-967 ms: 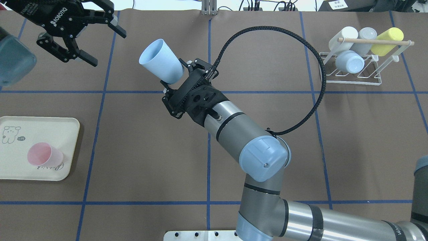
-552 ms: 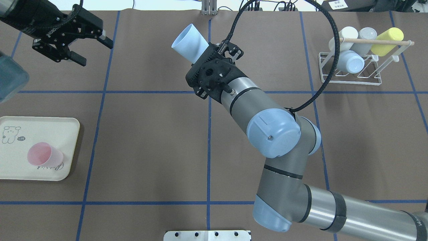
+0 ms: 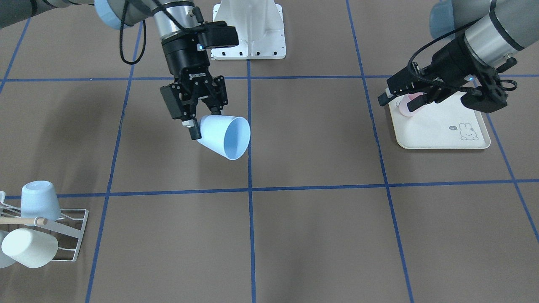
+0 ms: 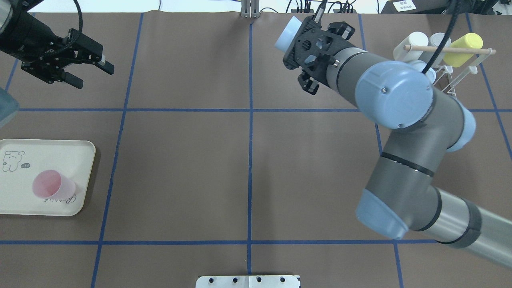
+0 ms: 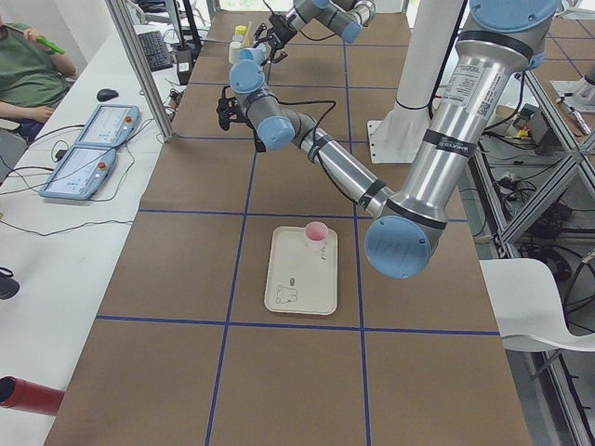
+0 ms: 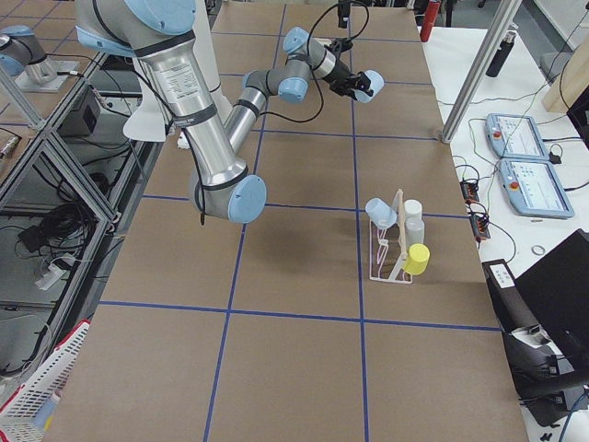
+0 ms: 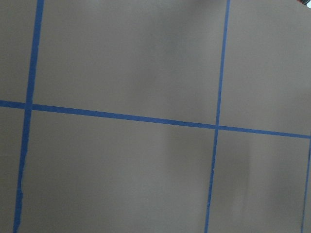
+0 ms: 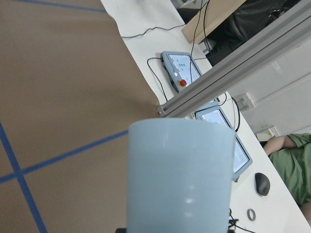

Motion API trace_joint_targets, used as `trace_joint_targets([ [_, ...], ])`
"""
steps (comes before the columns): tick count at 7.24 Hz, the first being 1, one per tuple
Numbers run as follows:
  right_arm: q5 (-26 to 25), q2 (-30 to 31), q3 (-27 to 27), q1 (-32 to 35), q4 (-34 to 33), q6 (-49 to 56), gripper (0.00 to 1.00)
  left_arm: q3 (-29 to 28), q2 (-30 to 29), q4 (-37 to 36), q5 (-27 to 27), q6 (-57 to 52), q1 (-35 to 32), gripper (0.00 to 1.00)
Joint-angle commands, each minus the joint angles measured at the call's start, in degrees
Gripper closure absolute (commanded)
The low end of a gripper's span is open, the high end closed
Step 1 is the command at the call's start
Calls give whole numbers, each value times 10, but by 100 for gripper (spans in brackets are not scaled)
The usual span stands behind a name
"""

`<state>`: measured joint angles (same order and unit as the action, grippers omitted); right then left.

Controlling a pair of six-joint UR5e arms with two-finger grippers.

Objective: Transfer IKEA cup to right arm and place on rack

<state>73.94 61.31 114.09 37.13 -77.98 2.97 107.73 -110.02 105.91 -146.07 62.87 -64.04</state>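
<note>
The light blue IKEA cup (image 4: 285, 34) (image 3: 225, 132) is lying sideways in the air with my right gripper (image 4: 294, 40) (image 3: 204, 124) shut on its base end. In the right wrist view the cup (image 8: 180, 174) fills the lower middle. The right arm (image 4: 394, 94) reaches toward the far middle of the table and covers part of the white wire rack (image 4: 476, 66) (image 6: 391, 253) with its wooden rod (image 4: 464, 50). My left gripper (image 4: 93, 77) (image 3: 398, 101) hangs open and empty at the far left.
White, grey and yellow cups (image 4: 464, 50) hang on the rack, and a pale blue one (image 3: 38, 200) shows in the front-facing view. A cream rabbit-print tray (image 4: 76, 160) at the near left holds a pink cup (image 4: 50, 185). Blue tape lines grid the brown table.
The right arm has swung the blue cup from the table's middle toward the rack, still well short of it. The left gripper has drawn back a little to the left, still open.
</note>
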Motion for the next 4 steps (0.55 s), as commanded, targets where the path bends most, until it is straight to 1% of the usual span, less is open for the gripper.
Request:
trace_joint_targets([
  [1,15,34,12,63,-87,152,45,5,23,0,23,-56,-6,0],
  [2,15,43,18,86,-120,212,45,4,45,0,35,-117,-17,0],
  [3,14,70,35,112,-142,287,45,1,65,0,35,-144,-26,0],
  [4,12,99,58,137,-173,378,49,1,66,-1,35,-144,-26,0],
])
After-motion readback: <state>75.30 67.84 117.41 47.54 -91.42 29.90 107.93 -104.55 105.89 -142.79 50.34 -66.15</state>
